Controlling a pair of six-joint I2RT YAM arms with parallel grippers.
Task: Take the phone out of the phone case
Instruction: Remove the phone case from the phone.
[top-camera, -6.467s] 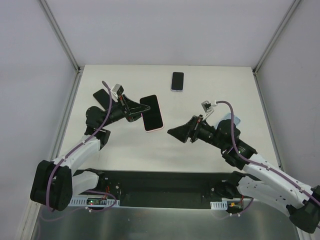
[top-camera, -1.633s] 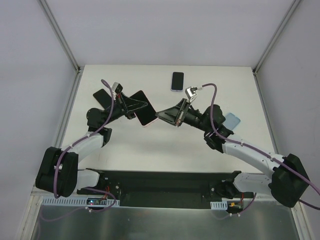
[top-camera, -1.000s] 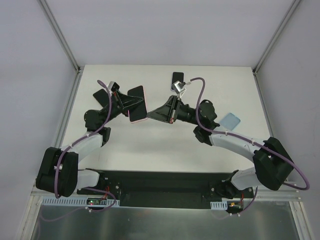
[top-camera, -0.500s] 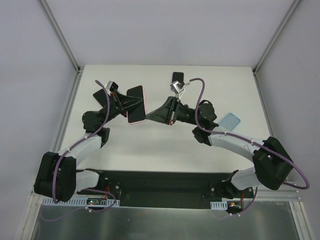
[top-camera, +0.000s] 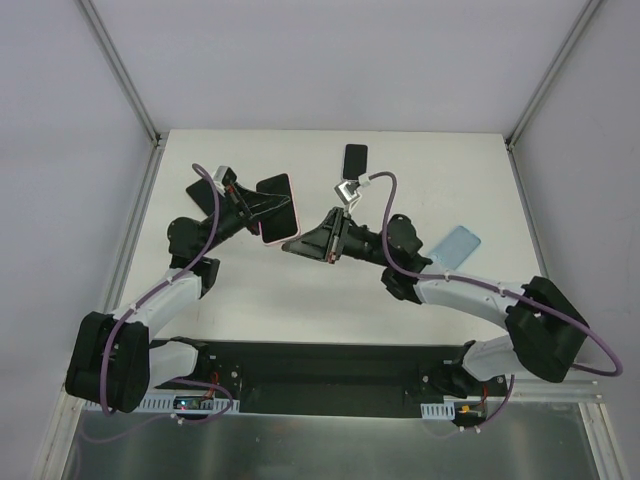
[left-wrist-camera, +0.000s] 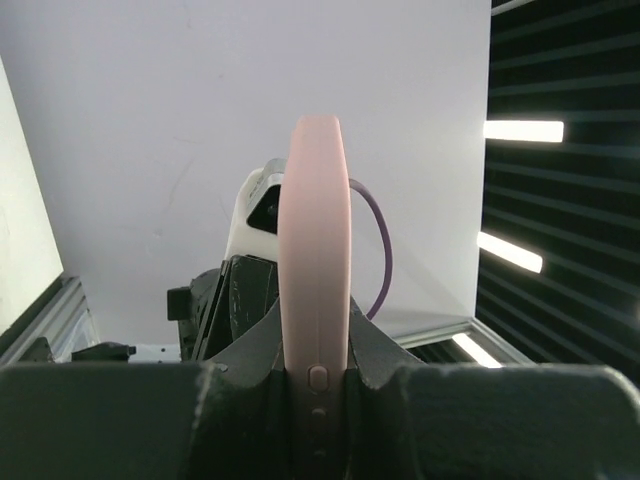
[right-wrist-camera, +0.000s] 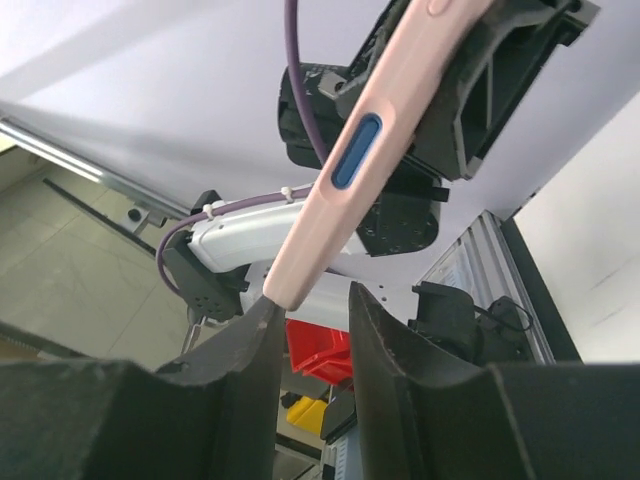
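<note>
One phone (top-camera: 276, 203) in a pink case (left-wrist-camera: 315, 300), held off the bench (top-camera: 300, 300), left of centre in the top view. Its long axis runs up and down the frame, lower end leaning right, dark screen toward the camera. The case contains the phone. The left fingers (left-wrist-camera: 250, 375) pinch the case, one on each face. The left arm comes up from lower left, wrist turned rightward. The right arm stretches from lower right to centre, pointing left. The right fingers (right-wrist-camera: 390, 340) are slightly spread, the case's lower corner at their mouth; contact cannot be told. On the bench: second phone (top-camera: 355, 160), upper middle; pale blue flat item (top-camera: 455, 245), right.
</note>
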